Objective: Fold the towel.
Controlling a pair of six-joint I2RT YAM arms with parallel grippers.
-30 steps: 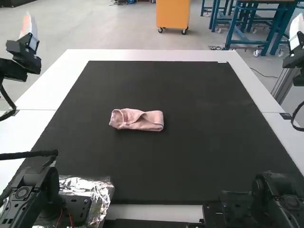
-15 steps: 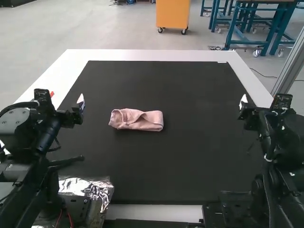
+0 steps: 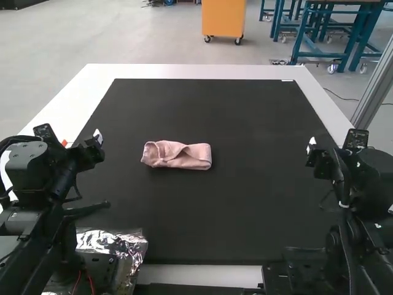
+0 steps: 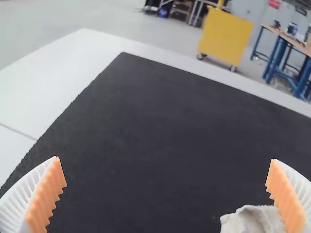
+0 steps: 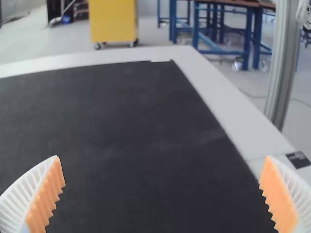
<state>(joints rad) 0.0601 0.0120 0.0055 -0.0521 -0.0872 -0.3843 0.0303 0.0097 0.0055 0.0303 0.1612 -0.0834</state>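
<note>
The pink towel [image 3: 177, 155] lies on the black mat as a small folded bundle, longer from side to side, with a loose fold on its upper face. My left gripper [image 3: 98, 137] is over the mat's left edge, apart from the towel; my right gripper [image 3: 311, 146] is by the right edge, also apart from it. In the left wrist view, my left gripper [image 4: 166, 194] is wide open, and part of the towel [image 4: 252, 219] appears beside one finger. Nothing is between the wide-spread fingers of my right gripper [image 5: 163, 194] in the right wrist view.
The black mat [image 3: 202, 215] covers most of the white table [image 3: 202, 71]. Crumpled foil [image 3: 116, 243] lies beside the left arm's base at the near edge. A metal post [image 3: 376, 83] stands beyond the table's right side.
Both arms have come down from raised positions at the view's sides to low over the mat's edges, with the left gripper shifting slightly at the end. The towel stays put.
</note>
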